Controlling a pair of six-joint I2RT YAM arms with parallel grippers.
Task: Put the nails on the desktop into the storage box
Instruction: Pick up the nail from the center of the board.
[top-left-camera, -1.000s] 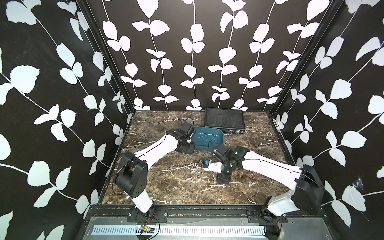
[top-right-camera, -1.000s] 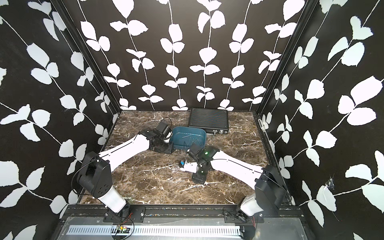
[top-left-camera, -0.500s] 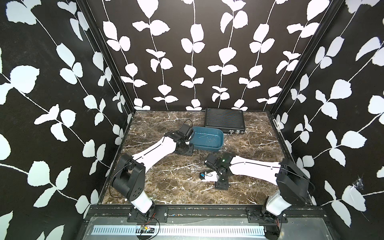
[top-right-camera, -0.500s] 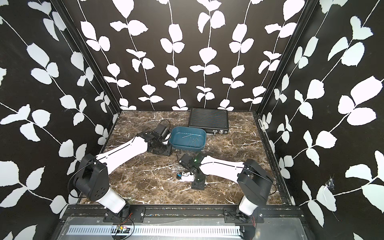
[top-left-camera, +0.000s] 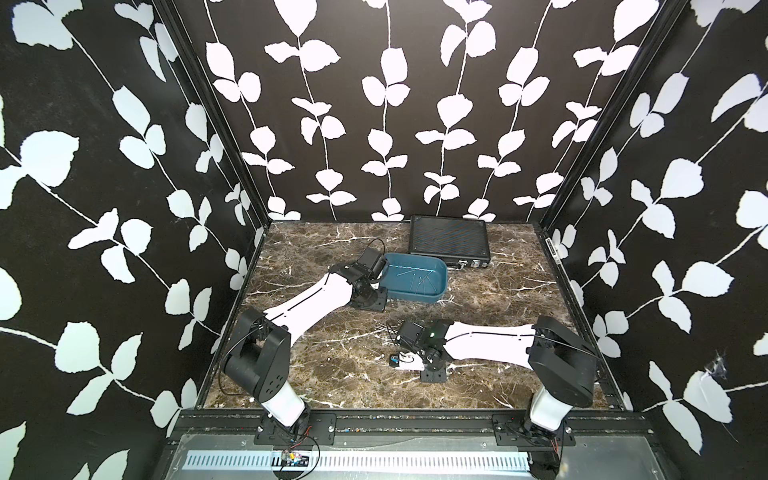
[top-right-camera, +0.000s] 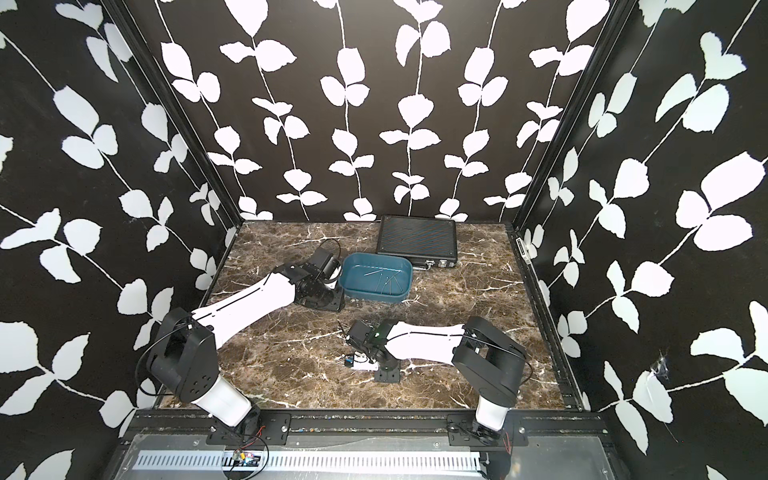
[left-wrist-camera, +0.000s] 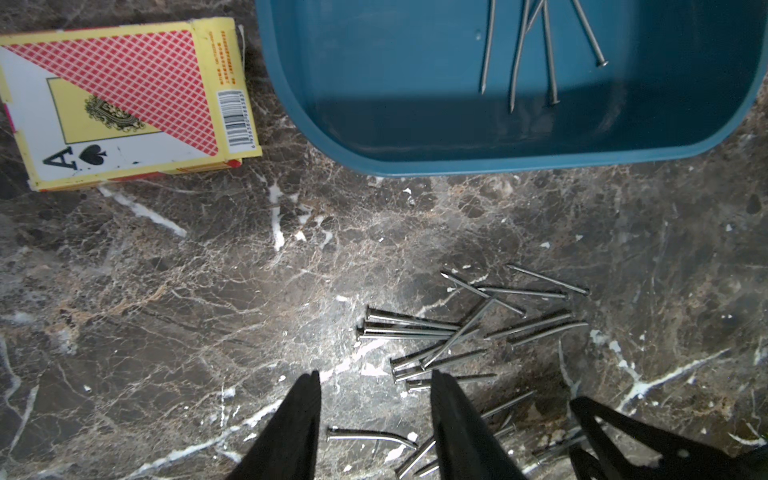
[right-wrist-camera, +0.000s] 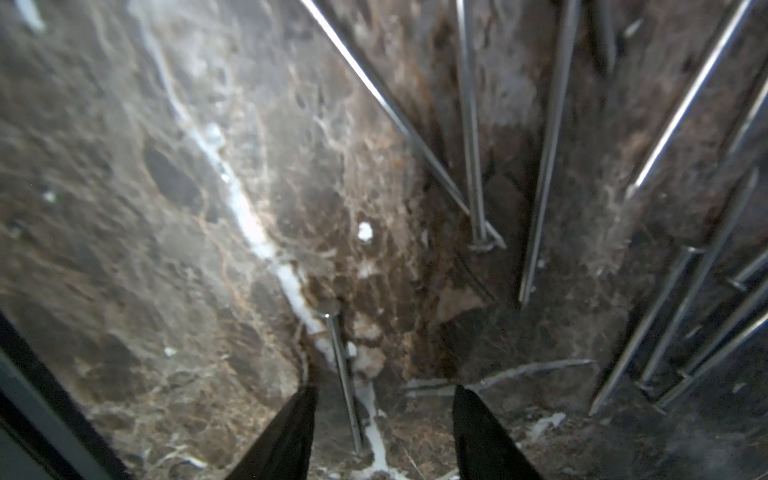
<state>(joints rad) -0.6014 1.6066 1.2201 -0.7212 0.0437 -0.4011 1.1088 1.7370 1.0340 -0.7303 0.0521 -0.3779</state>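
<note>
where desktop (right-wrist-camera: 166, 208) lies bare, right gripper (right-wrist-camera: 383, 390) straddles one nail (right-wrist-camera: 341, 365).

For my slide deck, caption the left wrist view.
Open left gripper above loose nails on marble desktop; others in teal storage box, playing-card box alongside.

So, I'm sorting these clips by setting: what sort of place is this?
Most likely a staged robot test booth, not a real workshop: leaf-print backdrop walls enclose a marble-patterned desktop, and two robot arms are bolted to its front rail.
</note>
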